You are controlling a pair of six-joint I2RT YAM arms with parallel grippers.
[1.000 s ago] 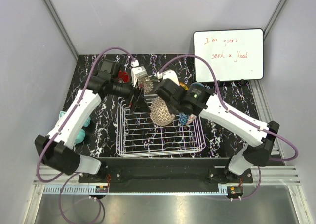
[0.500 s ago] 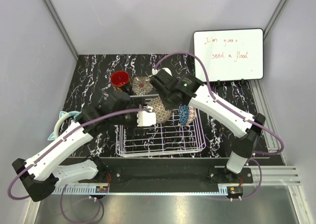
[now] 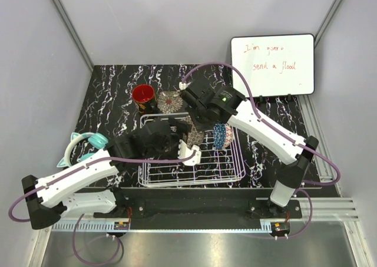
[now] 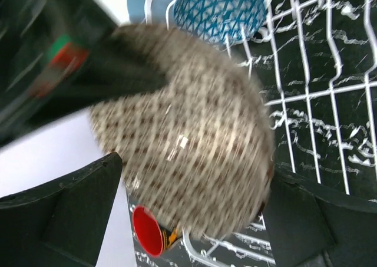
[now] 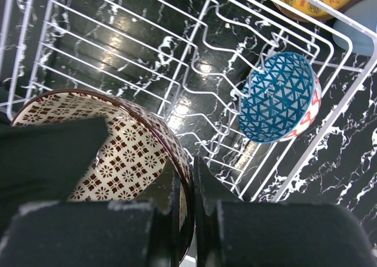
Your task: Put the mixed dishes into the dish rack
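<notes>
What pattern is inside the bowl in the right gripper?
Brown lattice on cream inside the bowl; clearest in right wrist view.

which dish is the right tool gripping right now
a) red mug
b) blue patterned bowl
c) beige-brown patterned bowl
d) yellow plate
c: in the right wrist view the right tool is pinched on the rim of the beige-brown patterned bowl, while the blue patterned bowl stands apart from it in the dish rack.

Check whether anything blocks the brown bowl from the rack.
Under the brown bowl the rack wires are bare; the blue bowl sits aside. But the open left gripper straddles the brown bowl, close over the rack.
</notes>
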